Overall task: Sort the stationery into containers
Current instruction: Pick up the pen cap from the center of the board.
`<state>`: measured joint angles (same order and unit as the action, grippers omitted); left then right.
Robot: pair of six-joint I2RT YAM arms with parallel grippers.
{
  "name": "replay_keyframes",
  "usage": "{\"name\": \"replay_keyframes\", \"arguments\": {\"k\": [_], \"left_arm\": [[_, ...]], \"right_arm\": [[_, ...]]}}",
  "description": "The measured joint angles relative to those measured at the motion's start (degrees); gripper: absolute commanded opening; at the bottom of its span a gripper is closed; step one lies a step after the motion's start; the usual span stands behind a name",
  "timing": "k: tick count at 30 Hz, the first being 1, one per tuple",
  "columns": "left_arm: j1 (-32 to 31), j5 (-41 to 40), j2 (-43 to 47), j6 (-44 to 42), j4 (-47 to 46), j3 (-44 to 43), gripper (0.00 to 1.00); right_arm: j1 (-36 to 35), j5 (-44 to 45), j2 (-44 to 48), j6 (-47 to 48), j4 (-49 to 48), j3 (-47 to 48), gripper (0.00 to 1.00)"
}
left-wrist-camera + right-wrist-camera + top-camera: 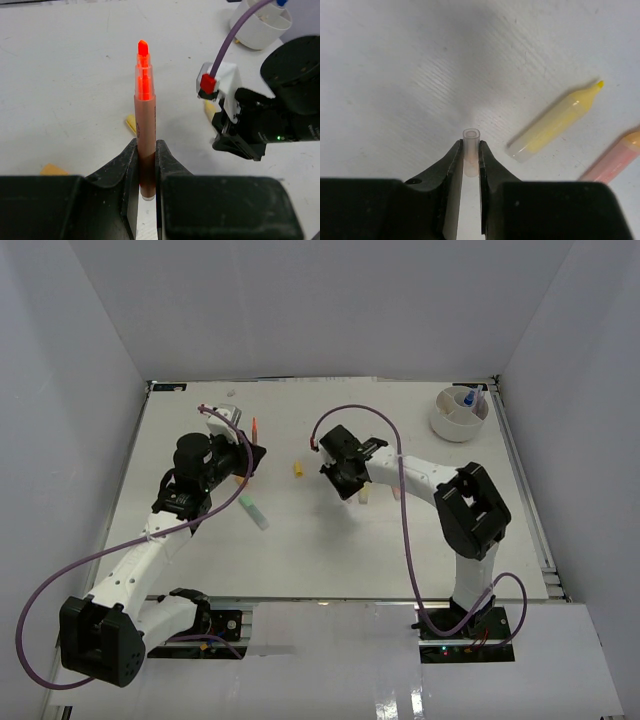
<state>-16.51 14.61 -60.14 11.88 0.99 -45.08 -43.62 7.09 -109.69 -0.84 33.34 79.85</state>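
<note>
My left gripper (146, 146) is shut on the lower barrel of an uncapped orange highlighter (145, 107), its bright tip pointing away from the wrist. In the top view this gripper (251, 456) holds the highlighter (255, 427) above the table's left middle. My right gripper (471, 150) is shut on a small clear cap (471, 137) just above the table, and sits near the table's centre (343, 480). The round white tub (459, 413) stands at the far right with a blue-capped bottle (470, 398) in it. The tub also shows in the left wrist view (260, 27).
A green highlighter (254, 511) lies below the left gripper and a yellow eraser (297, 470) lies between the arms. A yellow highlighter (555, 122) and a pink pen (615, 160) lie right of the right gripper. White walls enclose the table.
</note>
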Motion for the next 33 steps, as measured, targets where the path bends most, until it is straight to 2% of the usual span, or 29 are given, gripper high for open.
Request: {"name": "replay_keyframes", "arguments": {"k": [6,9,14,24,33], "left_arm": [[0.0,8.0,1.0,0.0,-3.9,1.4,0.06],[0.0,13.1,1.0,0.0,-6.0,1.6,0.06],[0.0,19.4,1.1,-0.5,-8.7,2.0,0.07],[-0.2,27.4,1.6,-0.5,-12.3,3.5,0.07],[-0.5,28.3,2.0,-0.5,-13.3,3.5,0.08]], "right_arm": [[0.0,-4.0,13.1,1.5,-8.7,0.7,0.08],[0.0,-6.9,19.9,1.7,-17.5,0.6,0.10],[0.0,-11.1,26.1,1.1,-34.9,-1.7,0.08],[0.0,-21.9,25.6,-6.4,-57.4,-5.5,0.08],[0.0,-29.9,23.5,-14.5,-69.1,-9.4,0.08]]}}
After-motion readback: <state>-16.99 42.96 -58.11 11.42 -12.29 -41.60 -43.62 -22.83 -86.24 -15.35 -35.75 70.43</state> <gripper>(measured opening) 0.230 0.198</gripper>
